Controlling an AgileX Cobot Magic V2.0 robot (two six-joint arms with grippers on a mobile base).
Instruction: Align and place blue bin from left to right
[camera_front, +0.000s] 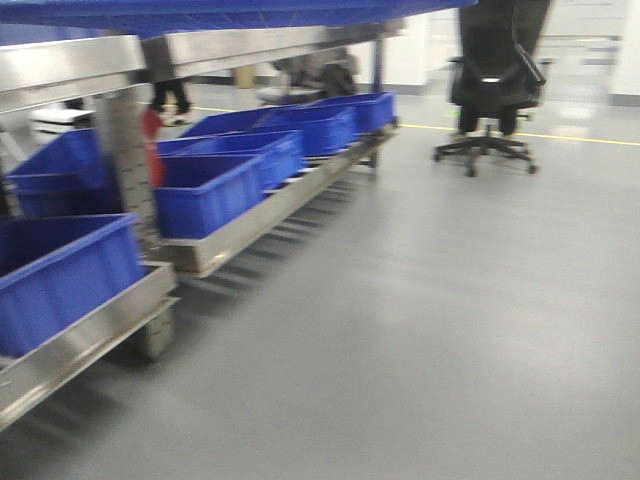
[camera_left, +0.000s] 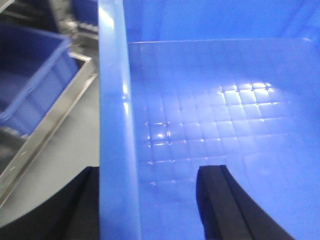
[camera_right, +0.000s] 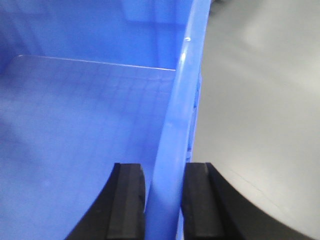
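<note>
Beside a steel rack (camera_front: 240, 225), the right tool (camera_right: 164, 170) clamped one wall of the blue bin (camera_right: 75, 125); the left tool (camera_left: 150, 172) straddled the opposite wall, fingers apart.

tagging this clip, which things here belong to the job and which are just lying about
Job: blue bin, left end effector, right end effector.
Lying about: darker bins on the rack, office chair.

Front view motion-blurred (bright, even light); glare glints on the blue bin (camera_left: 215, 110).
</note>
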